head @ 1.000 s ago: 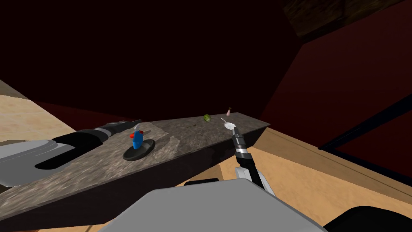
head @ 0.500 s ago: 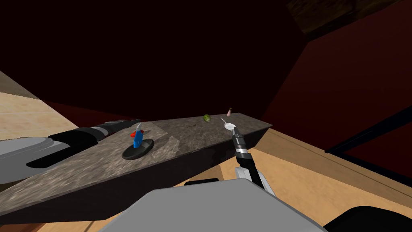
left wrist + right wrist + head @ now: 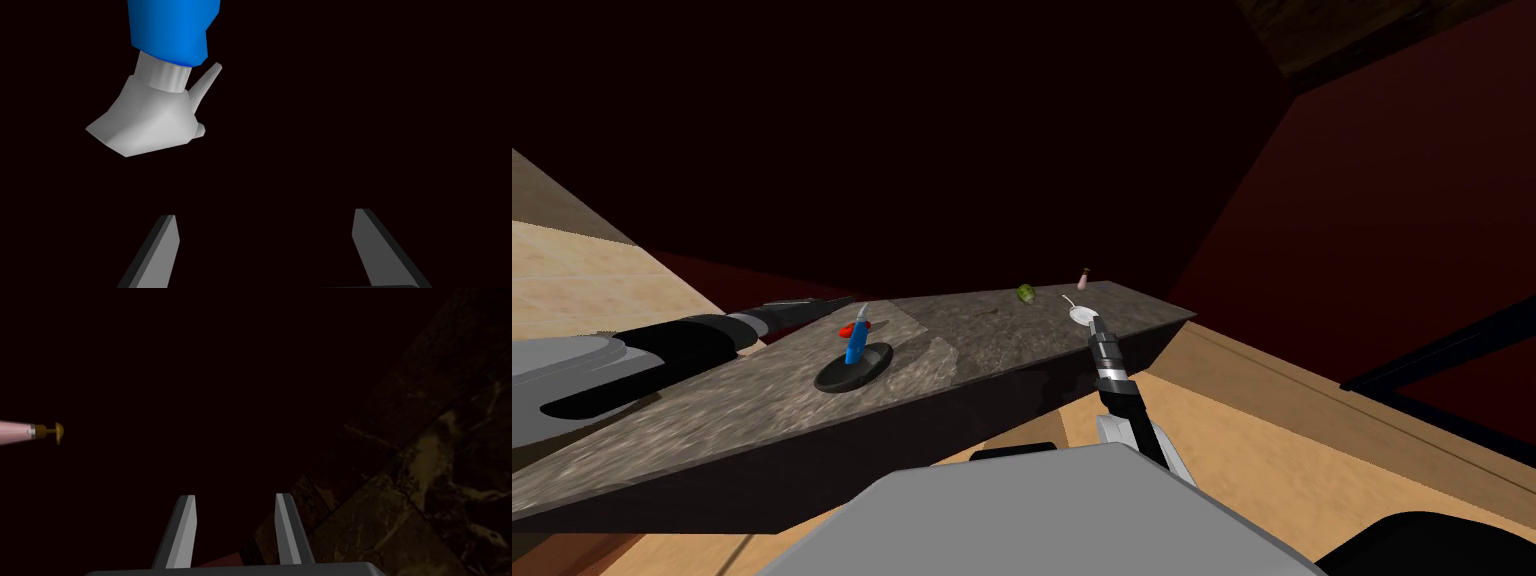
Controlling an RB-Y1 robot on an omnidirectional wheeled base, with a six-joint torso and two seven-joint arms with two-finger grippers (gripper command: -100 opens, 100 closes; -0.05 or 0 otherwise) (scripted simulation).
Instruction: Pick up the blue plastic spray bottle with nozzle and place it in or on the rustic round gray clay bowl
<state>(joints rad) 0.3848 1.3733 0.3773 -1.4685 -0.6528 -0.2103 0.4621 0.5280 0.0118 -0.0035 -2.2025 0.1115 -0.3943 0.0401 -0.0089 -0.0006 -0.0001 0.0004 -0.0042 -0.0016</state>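
Observation:
The blue spray bottle [image 3: 856,343] with a white nozzle stands leaning in the dark round bowl [image 3: 874,366] on the stone counter [image 3: 992,340]. My left gripper [image 3: 840,301] hangs just left of and behind the bottle, apart from it. In the left wrist view the bottle's blue body [image 3: 167,30] and white nozzle [image 3: 150,120] lie ahead of my left gripper [image 3: 265,215], which is open and holds nothing. My right gripper [image 3: 1093,318] hovers at the counter's right end; in its wrist view the right gripper [image 3: 235,497] shows a narrow gap between the fingers with nothing in it.
A small red thing [image 3: 847,330] lies beside the bottle. A white spoon-like thing [image 3: 1081,313], a green object [image 3: 1027,293] and a pink bottle [image 3: 1083,279] sit near the counter's right end. The pink bottle [image 3: 15,432] is off to one side of my right gripper.
My left arm has barely moved and is still close to the bottle. The bottle now looks narrower and leans in the bowl. The head camera has shifted slightly.

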